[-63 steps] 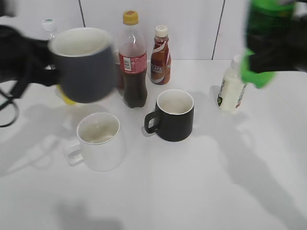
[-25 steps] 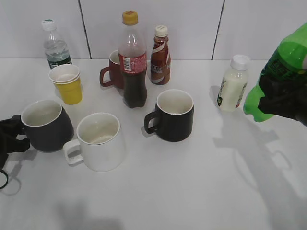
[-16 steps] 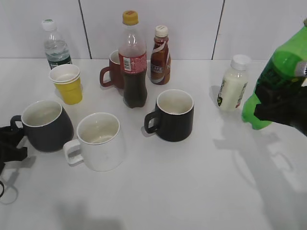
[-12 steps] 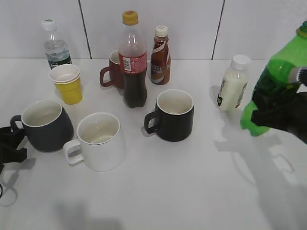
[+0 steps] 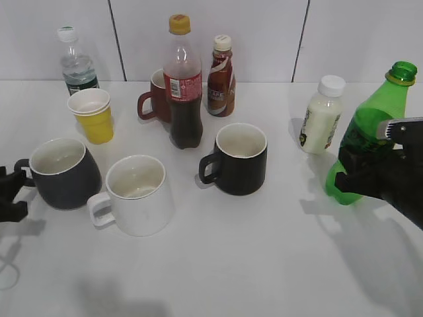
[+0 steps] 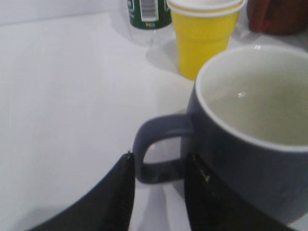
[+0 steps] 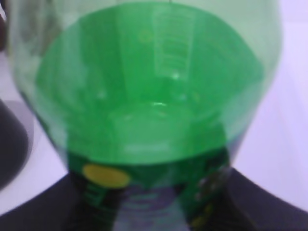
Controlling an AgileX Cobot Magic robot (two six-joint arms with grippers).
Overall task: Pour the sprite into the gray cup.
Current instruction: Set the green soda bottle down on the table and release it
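Observation:
The gray cup (image 5: 63, 173) stands upright on the table at the left, with its handle toward my left gripper (image 5: 10, 191). In the left wrist view the cup (image 6: 250, 144) fills the right side and a faint glint shows inside it. My left gripper (image 6: 160, 161) is open, with a finger on either side of the handle and gaps between. The sprite (image 5: 367, 132) is capped and leans slightly, its base at the table on the right. My right gripper (image 5: 360, 178) is shut on its labelled lower body. The bottle (image 7: 149, 86) fills the right wrist view above that gripper (image 7: 154, 197).
A white mug (image 5: 135, 195) stands right beside the gray cup, and a black mug (image 5: 238, 158) is at the centre. Behind are a cola bottle (image 5: 184, 86), a coffee bottle (image 5: 221, 76), a red-brown mug (image 5: 153, 99), a yellow cup (image 5: 92, 115) and a water bottle (image 5: 76, 66). A white bottle (image 5: 320, 122) stands beside the sprite.
The gray cup was set down from mid-air and my left gripper let go, backing off leftward. My right gripper lowered the tipped sprite and turned it nearly upright at the table.

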